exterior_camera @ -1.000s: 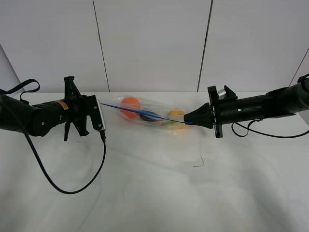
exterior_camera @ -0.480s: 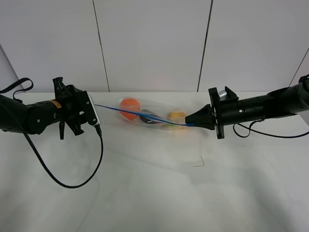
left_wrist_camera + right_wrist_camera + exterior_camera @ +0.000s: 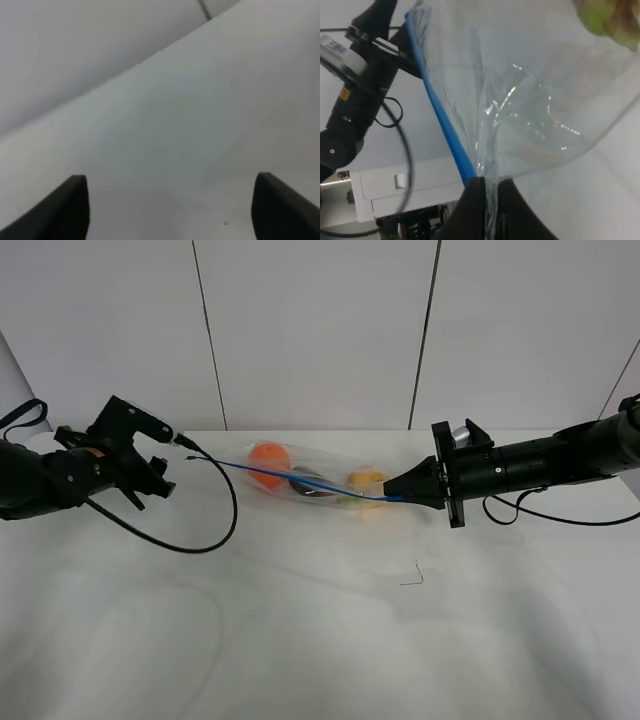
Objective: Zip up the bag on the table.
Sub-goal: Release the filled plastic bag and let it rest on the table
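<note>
The clear bag (image 3: 312, 483) lies across the back middle of the white table (image 3: 320, 640). An orange (image 3: 268, 457), a dark aubergine (image 3: 310, 482) and a yellow fruit (image 3: 365, 481) show through it. Its blue zip strip (image 3: 290, 479) runs from a free left end to my right gripper (image 3: 400, 496), which is shut on the bag's right end. In the right wrist view the gripper (image 3: 487, 200) pinches the plastic and the strip (image 3: 442, 125). My left gripper (image 3: 135, 455) is open, empty and turned away, well left of the bag. The left wrist view shows only its fingertips (image 3: 70, 205), bare table and the wall.
A black cable (image 3: 205, 538) loops in the air from the left arm. A small bent wire (image 3: 413, 577) lies in front of the bag. The white panelled wall (image 3: 320, 330) stands just behind the table's back edge.
My left gripper has moved away to the left from the strip's left end and turned aside. That end now sticks out free. The right gripper has held still.
</note>
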{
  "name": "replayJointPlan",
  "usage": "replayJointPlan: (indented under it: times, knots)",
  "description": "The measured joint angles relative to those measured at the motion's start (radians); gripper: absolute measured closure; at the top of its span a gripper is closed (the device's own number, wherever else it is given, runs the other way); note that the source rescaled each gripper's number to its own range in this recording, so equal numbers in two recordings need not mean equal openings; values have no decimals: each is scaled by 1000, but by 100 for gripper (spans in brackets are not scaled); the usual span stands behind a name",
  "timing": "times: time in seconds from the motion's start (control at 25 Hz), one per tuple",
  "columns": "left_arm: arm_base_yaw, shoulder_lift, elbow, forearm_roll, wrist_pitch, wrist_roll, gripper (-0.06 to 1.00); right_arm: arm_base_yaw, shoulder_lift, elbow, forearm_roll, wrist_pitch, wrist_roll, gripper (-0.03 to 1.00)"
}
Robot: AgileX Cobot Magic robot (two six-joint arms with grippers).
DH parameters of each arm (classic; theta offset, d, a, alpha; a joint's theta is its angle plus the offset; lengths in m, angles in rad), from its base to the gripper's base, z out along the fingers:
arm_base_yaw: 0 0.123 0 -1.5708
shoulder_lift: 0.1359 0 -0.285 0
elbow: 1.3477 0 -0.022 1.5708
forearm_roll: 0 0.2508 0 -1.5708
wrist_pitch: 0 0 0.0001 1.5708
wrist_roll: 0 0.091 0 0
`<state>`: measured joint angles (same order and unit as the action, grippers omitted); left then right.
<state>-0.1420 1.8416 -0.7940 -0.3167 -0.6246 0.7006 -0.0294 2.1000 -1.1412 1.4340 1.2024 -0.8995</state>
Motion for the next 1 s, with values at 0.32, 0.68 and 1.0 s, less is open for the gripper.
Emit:
replayJointPlan:
  times: [0.32,0.68,1.0]
  knots:
    - [0,-1,0,-121,60,-500,4,0,0,0,0,0,0,97]
    - [0,-59,-20,-36,468,-464,4,0,0,0,-1,0,0,97]
    - [0,-73,-195,17,1069,-469,4,0,0,0,-1,0,0,97]
